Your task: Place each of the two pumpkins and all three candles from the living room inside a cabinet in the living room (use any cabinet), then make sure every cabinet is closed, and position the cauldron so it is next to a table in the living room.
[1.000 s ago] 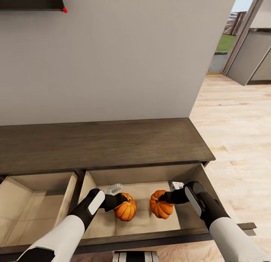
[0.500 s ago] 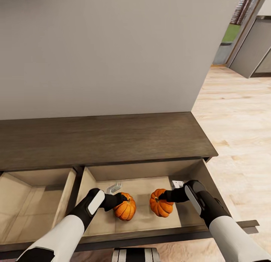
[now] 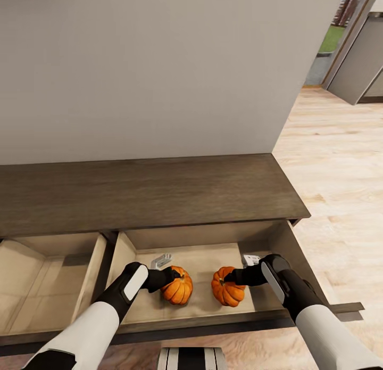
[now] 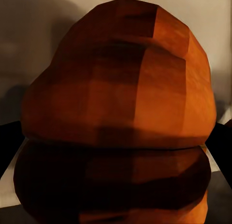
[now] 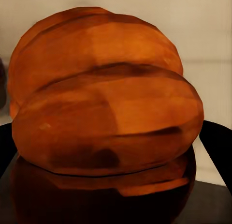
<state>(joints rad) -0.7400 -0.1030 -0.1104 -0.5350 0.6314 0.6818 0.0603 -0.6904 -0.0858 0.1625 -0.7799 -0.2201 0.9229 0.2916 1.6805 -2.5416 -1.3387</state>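
Each pincer, left (image 3: 171, 278) and right (image 3: 229, 277), grips a pumpkin (image 3: 178, 288) low inside the drawer (image 3: 139, 241); careless release could roll one

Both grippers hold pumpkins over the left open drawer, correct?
Not the left one. The head view shows the left gripper with one pumpkin and the right gripper with the other pumpkin over the right open drawer.

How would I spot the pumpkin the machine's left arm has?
Find the long dark-brown cabinet against the grey wall; two drawers stand open. In the right-hand drawer sit two orange pumpkins. Yours is the left pumpkin, nearer the drawer divider, at the left arm's black fingers.
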